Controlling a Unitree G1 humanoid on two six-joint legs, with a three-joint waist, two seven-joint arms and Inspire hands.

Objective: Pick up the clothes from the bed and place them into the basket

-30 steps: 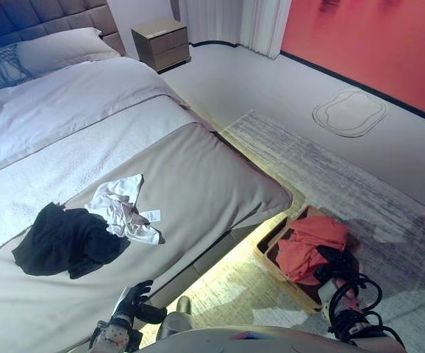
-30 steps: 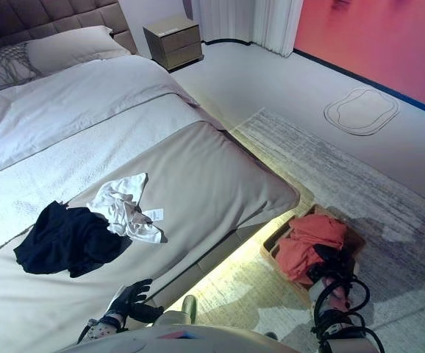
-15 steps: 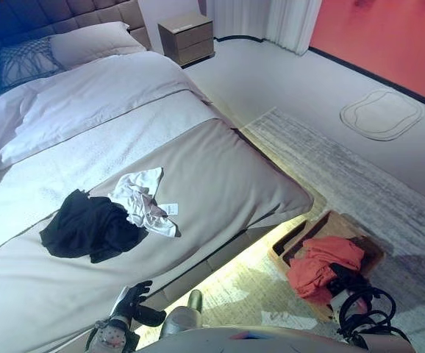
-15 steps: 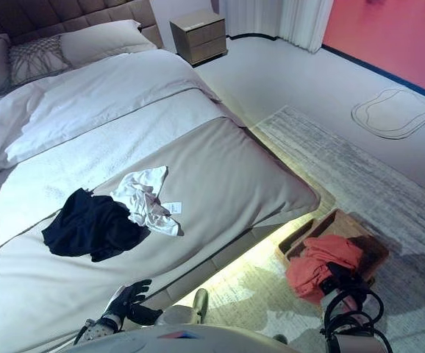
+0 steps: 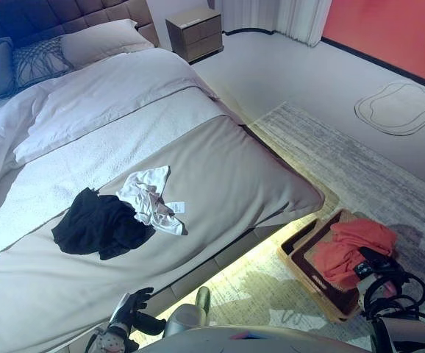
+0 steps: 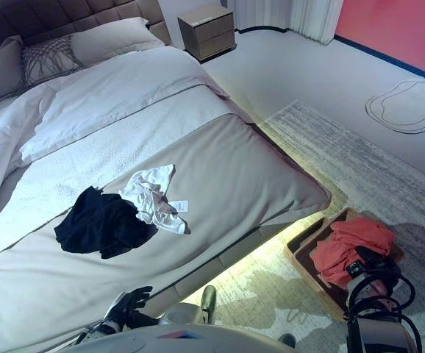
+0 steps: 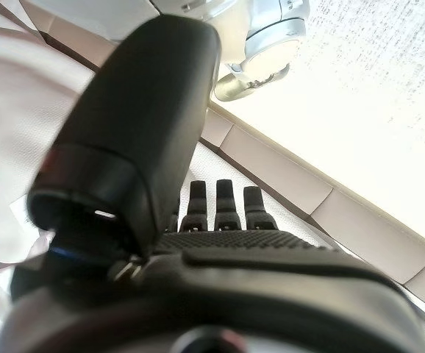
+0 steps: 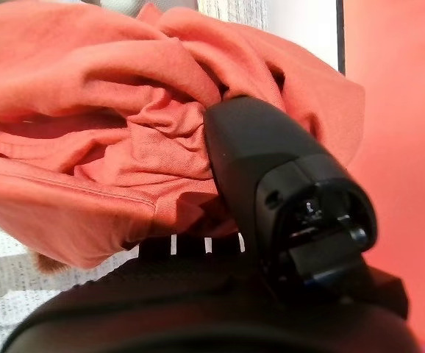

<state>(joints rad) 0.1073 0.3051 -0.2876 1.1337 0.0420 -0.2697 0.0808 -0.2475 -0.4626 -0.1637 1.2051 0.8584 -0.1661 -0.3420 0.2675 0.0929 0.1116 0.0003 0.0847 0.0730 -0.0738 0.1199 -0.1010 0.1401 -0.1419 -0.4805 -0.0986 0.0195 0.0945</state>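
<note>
A black garment (image 5: 101,226) and a white garment (image 5: 151,199), touching each other, were seen lying on the bed (image 5: 220,169), well apart from the basket (image 5: 312,273) on the floor beside the bed. The right robot hand (image 5: 369,262) was closed on an orange garment (image 5: 354,243) over the basket, while the left robot hand (image 5: 135,312) was held beside the bed with straight fingers, holding nothing.
</note>
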